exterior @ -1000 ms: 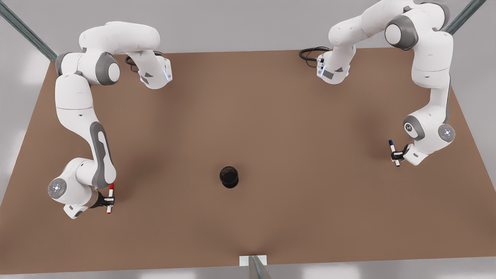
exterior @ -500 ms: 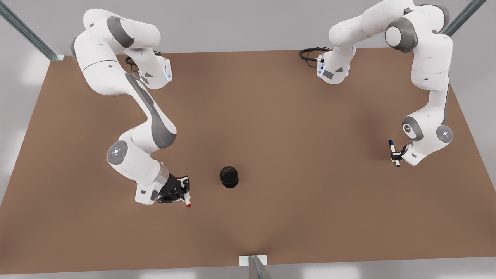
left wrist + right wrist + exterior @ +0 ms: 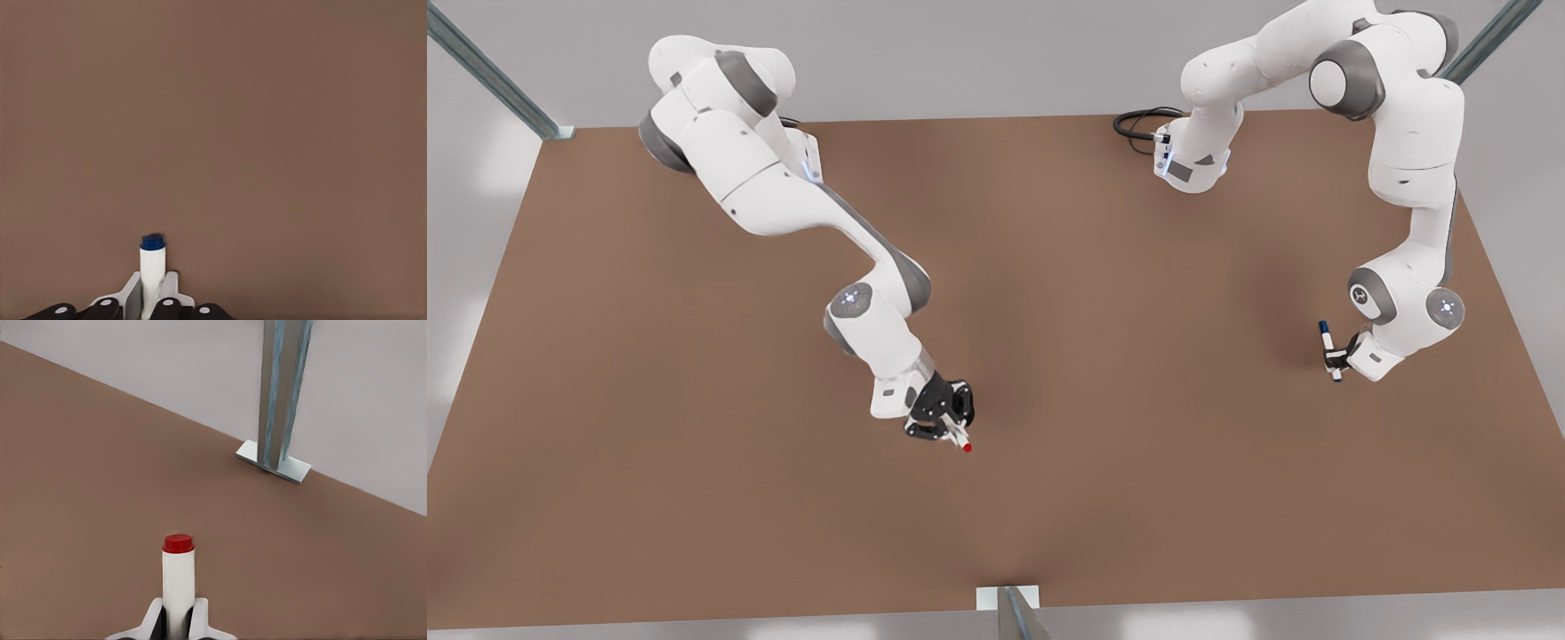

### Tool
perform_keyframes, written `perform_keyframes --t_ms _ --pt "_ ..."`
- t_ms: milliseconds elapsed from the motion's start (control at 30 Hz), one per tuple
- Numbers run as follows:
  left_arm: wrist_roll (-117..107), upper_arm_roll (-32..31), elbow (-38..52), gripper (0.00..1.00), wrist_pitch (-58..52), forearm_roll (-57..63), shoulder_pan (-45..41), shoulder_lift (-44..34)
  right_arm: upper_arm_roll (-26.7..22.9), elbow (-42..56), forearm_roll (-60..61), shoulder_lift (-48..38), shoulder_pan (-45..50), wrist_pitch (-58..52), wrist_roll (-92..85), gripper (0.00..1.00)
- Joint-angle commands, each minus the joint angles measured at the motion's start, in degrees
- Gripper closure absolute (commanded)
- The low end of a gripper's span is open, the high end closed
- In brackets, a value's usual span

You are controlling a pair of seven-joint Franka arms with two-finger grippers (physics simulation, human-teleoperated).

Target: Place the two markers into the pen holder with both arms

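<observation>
Right claw (image 3: 951, 431) pinched the red marker (image 3: 178, 583) over mid-worktop (image 3: 1094, 267), red end toward the metal post (image 3: 281, 393). Left claw (image 3: 1334, 358) pinched the blue marker (image 3: 152, 267) near the front view's right edge, arm waiting. Holder hidden under the right claw

Both arms are built of glossy white rounded segments joined by grey joint covers. Round caps near the wrists carry a small glowing blue-white mark. Black cables loop at each arm's base. The right gripper (image 3: 951, 425) and the left gripper (image 3: 1332, 357) are black with white fingertips (image 3: 200, 617); small pale round screws dot the black finger bodies in the left wrist view.
</observation>
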Motion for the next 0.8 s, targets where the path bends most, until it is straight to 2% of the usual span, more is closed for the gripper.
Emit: perform_keyframes --t_ms 0,100,300,400,567,767 --pt "-0.17 0.0 0.02 0.69 -0.01 -0.06 -0.02 -0.05 -0.17 -4.82 -1.2 -0.7 -0.47 21.73 20.42 0.79" --pt "-0.17 0.0 0.02 0.71 -0.01 -0.06 -0.02 -0.05 -0.17 -11.5 -1.2 -3.6 -1.53 29.56 20.34 0.79" --pt "-0.44 0.0 0.11 0.77 -0.1 -0.06 0.07 -0.92 -0.17 -12.56 -1.29 -2.02 -1.18 34.92 20.07 0.79" --pt "0.0 -0.09 0.11 0.77 -0.28 -0.06 0.07 -2.68 -0.61 -12.65 -3.48 -1.32 -1.27 35.01 20.07 0.79" --pt "2.99 -1.49 0.99 0.78 -0.36 -0.06 -0.02 -5.76 -0.7 -18.71 -10.25 -0.88 -4.43 35.01 20.16 0.79" --pt "10.81 -2.38 1.78 0.79 -2.21 -0.33 0.42 -9.18 -0.7 -17.39 -11.74 2.81 -3.64 35.01 20.16 0.79"
